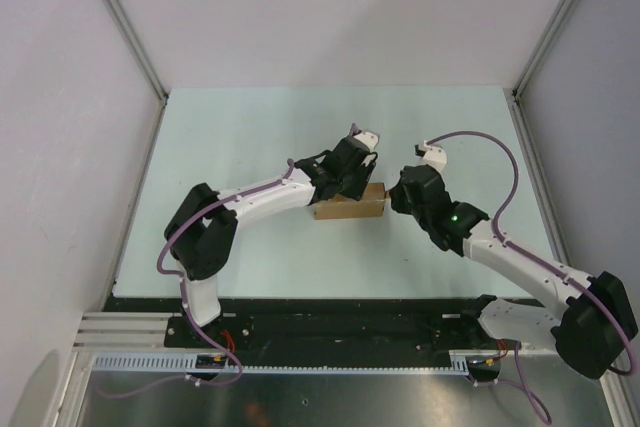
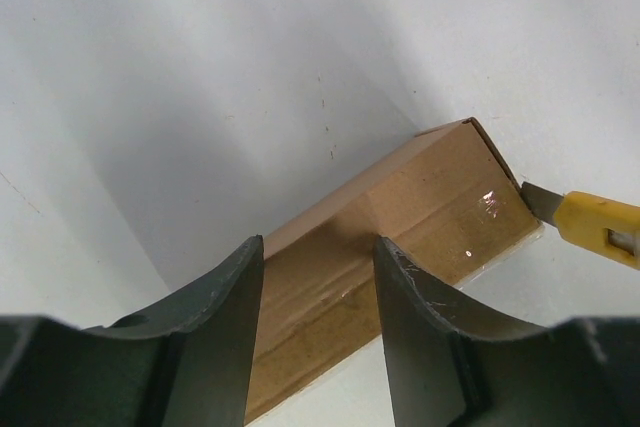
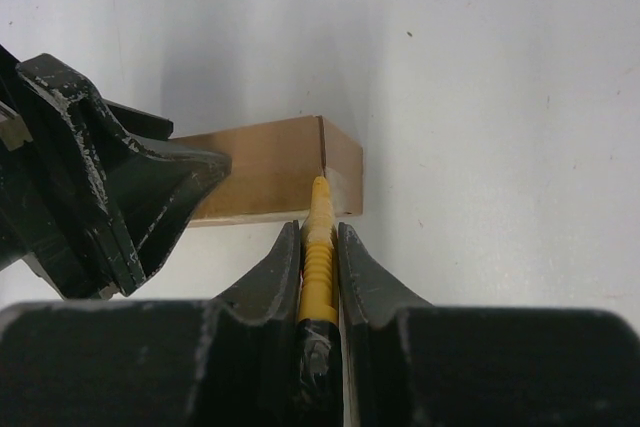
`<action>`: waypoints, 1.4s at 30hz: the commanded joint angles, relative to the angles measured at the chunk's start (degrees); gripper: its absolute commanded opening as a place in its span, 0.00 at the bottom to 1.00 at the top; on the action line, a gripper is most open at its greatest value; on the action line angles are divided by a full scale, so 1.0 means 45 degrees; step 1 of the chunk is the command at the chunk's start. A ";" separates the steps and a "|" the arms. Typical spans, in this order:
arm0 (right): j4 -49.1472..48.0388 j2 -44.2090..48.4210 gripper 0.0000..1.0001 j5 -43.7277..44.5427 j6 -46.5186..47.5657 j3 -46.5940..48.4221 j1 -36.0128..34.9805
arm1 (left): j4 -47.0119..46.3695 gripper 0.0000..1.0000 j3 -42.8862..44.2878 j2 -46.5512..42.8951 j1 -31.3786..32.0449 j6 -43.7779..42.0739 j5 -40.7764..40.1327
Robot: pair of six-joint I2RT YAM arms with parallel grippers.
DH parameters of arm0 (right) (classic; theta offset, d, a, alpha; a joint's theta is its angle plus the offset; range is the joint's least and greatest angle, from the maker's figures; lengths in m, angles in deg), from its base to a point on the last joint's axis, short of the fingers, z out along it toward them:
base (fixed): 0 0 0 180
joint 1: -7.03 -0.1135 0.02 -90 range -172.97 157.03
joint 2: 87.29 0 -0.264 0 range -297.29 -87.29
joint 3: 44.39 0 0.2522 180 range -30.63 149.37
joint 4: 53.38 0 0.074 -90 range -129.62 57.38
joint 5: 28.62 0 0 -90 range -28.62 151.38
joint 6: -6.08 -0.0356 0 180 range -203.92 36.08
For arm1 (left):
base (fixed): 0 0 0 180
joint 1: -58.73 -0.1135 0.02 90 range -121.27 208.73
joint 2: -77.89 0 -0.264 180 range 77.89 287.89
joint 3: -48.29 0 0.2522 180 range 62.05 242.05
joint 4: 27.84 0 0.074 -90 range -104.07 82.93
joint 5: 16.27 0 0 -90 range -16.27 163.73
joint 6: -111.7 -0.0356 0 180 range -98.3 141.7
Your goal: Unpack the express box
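Express box [image 1: 348, 207] lies flat on the table [image 1: 250, 127] mid-workspace, closed, right between the two grippers. Left gripper [image 1: 357, 169] is over it from the far-left side. In the left wrist view its fingers [image 2: 225, 337] stand apart, one over each long edge of the box, with the brown top face showing in the gap. Can't tell whether they actually press the cardboard or just flank it.

Right gripper [image 1: 396, 197] is at the box's right end, fingers closed tight on the utility knife [image 3: 318, 252] — ribbed yellow handle pinched between them, nose pointing straight at the box. Blade [image 2: 540, 203] is out, and its tip touches the box's end corner near the top edge. The right wrist view has the knife nose lined up with the vertical corner edge of the box — the left gripper's dark finger sits well off to the left, in front of the box.
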 commanded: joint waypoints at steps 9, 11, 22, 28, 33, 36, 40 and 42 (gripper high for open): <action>-0.0068 -0.1928 0.00 -0.0699 0.0132 0.0084 -0.0434 | 0.1939 0.49 -0.0729 0.1496 -0.0063 0.0131 0.0086; -0.0030 -0.2123 0.00 -0.0640 0.0444 0.0084 -0.0454 | 0.1920 0.49 -0.0748 0.1457 -0.0063 0.0072 0.0087; -0.0808 -0.1325 0.00 -0.0250 0.3237 0.0084 -0.0434 | 0.1900 0.47 -0.0806 0.1476 0.0015 -0.0143 -0.0011; -0.1221 -0.0758 0.00 -0.0834 0.3999 0.0084 0.0073 | 0.1920 0.46 -0.0768 0.1496 0.0035 -0.0162 -0.0030; -0.1396 -0.0562 0.00 -0.1108 0.4039 0.0084 0.0132 | 0.1920 0.46 -0.0748 0.1515 0.0035 -0.0162 -0.0050; -0.1397 -0.0815 0.00 -0.1265 0.3923 0.0084 0.0152 | 0.1920 0.46 -0.0748 0.1535 0.0035 -0.0143 0.0008; -0.1591 -0.1381 0.00 -0.1343 0.3786 0.0084 0.0171 | 0.1920 0.46 -0.0768 0.1476 0.0035 -0.0143 0.0008; -0.1747 -0.1654 0.00 -0.1304 0.3592 0.0084 0.0171 | 0.1920 0.45 -0.0787 0.1495 0.0035 -0.0162 0.0028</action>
